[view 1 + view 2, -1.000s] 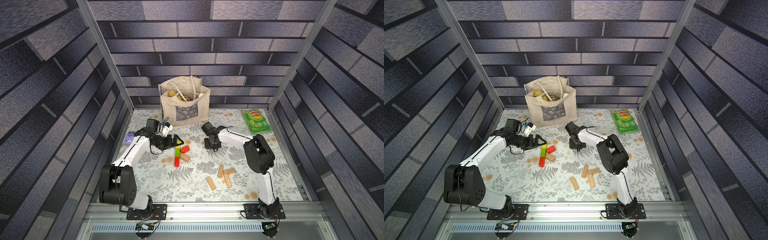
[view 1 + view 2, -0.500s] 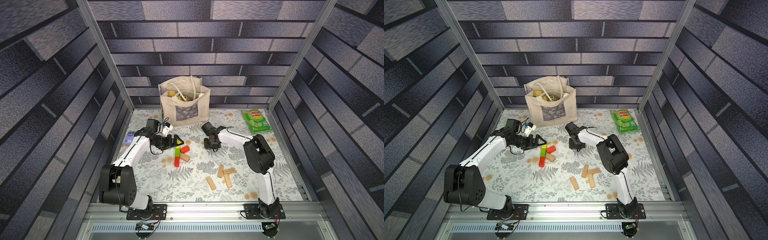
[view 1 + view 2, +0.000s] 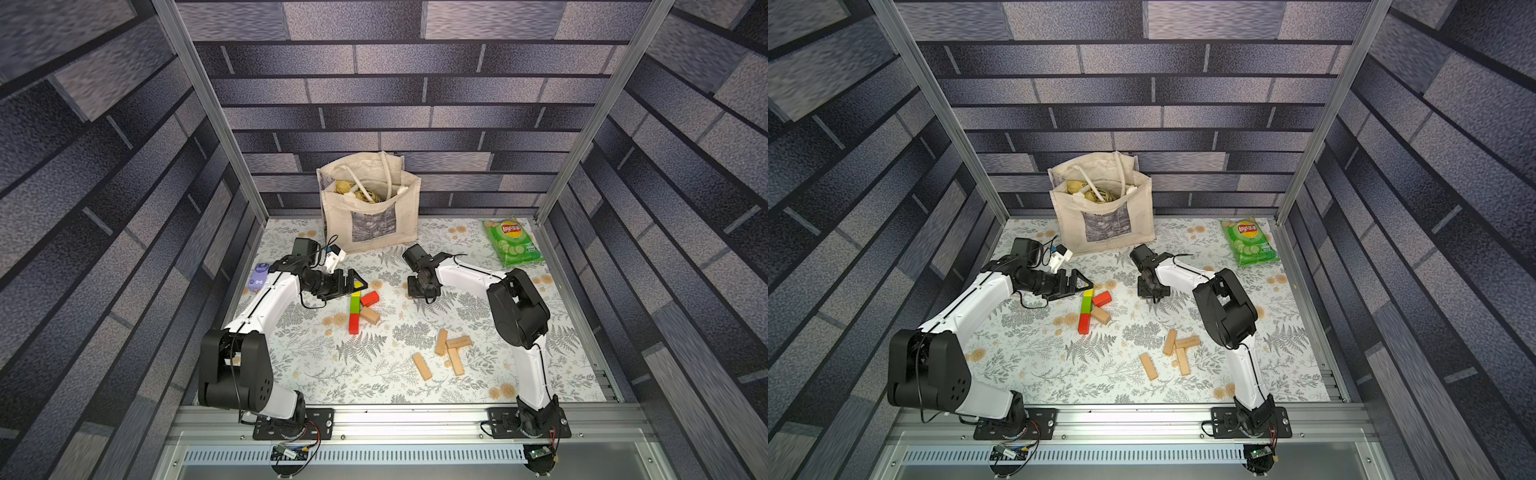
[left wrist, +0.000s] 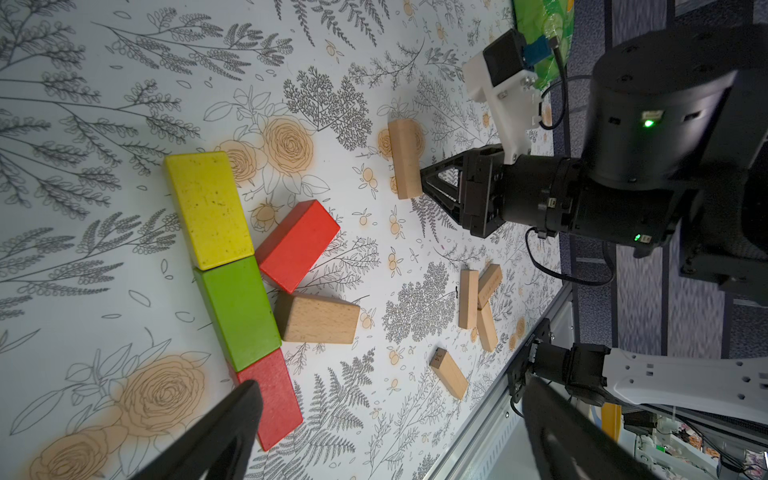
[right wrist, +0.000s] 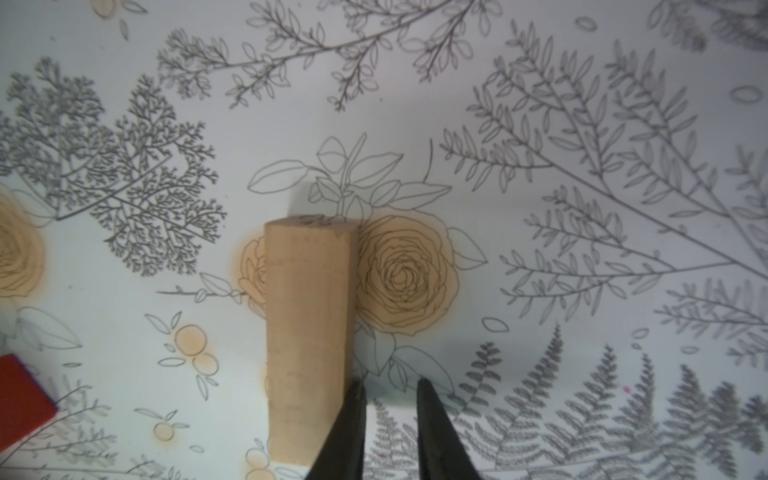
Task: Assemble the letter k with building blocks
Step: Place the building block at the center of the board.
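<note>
Right pincer part open and empty, touching a plain tan wooden block (hidden in both top views); left pincer spread wide.

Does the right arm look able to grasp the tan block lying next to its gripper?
Likely yes: the tan block lies flat right beside the right gripper, nothing between; but the gripper is only part open, so it must open wider first.

Lab rig: aluminium frame, brick-print walls

Floral tabletop with blocks, tote, chip bag, purple pack.
</note>
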